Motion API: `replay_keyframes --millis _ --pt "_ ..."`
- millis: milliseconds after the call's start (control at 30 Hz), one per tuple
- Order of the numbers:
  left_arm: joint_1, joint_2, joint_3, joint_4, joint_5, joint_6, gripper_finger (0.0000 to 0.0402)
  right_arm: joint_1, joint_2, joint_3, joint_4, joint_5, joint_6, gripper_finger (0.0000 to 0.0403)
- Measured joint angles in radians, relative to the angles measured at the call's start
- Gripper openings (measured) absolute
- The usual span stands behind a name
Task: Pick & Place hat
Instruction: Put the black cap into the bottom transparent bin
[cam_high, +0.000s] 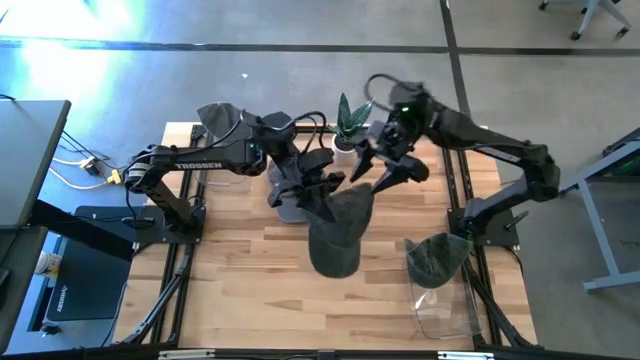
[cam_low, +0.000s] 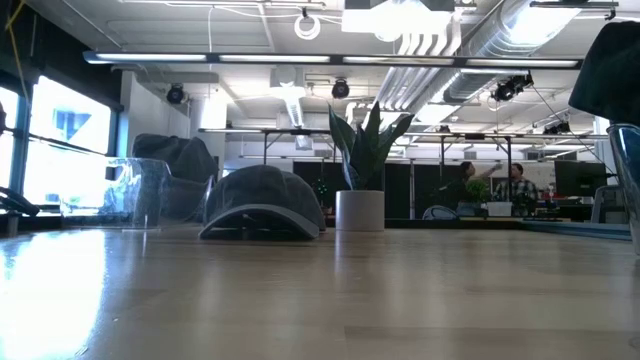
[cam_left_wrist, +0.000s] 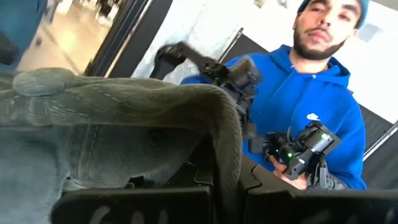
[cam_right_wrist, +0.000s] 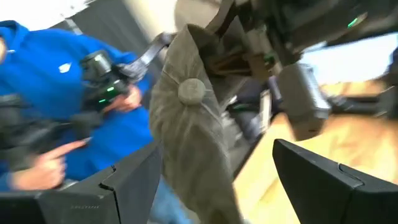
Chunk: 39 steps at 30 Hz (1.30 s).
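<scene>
The left end effector (cam_high: 322, 196) is clamped on a grey cap (cam_high: 337, 232), which hangs from its fingers above the middle of the wooden tabletop (cam_high: 240, 280), crown upward. In the left wrist view the cap's fabric (cam_left_wrist: 118, 130) fills the space just ahead of that arm's fingers, pinched between them. The right end effector (cam_high: 385, 172) hovers just beside the held cap, toward the potted plant (cam_high: 350, 122), with its fingers spread wide and nothing between them. The right wrist view shows the two dark fingers (cam_right_wrist: 329, 180) set well apart, with the cap's top button (cam_right_wrist: 191, 91) in the gap ahead of them, not touched.

A second grey cap (cam_low: 262, 205) lies flat on the tabletop near the white pot (cam_low: 360, 210) of the plant. Another dark cap (cam_high: 437, 258) sits on a clear stand (cam_high: 445, 305) near the right arm's base, and one more (cam_high: 220, 120) sits at the far left corner. A person in a blue hoodie (cam_left_wrist: 311, 106) stands beyond the table holding a controller (cam_left_wrist: 298, 149).
</scene>
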Motion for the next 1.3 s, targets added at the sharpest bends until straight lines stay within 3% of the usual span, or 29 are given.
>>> replay_keyframes --millis 200,500,600,767,1167,1300 --pt "0.0 0.0 0.0 -0.143 0.025 0.005 0.0 0.079 0.084 -0.001 -0.013 -0.063 -0.024 0.0299" --pt "-0.007 0.0 0.0 -0.275 0.003 0.041 0.0 0.119 0.076 -0.001 -0.087 0.05 -0.05 0.0299" --pt "0.004 0.0 0.0 -0.318 -0.037 0.073 0.0 0.142 0.046 -0.001 -0.163 0.14 -0.085 0.0298" --pt "0.023 -0.011 0.0 -0.302 -0.062 0.087 0.0 0.19 0.004 -0.001 -0.248 0.266 -0.154 0.0298" --pt "0.033 -0.011 0.001 -0.306 -0.064 0.106 0.0 0.248 -0.008 -0.001 -0.168 0.278 -0.103 0.0298" --pt "0.033 -0.011 0.001 -0.307 -0.064 0.106 0.0 0.264 -0.008 -0.001 -0.152 0.28 -0.08 0.0279"
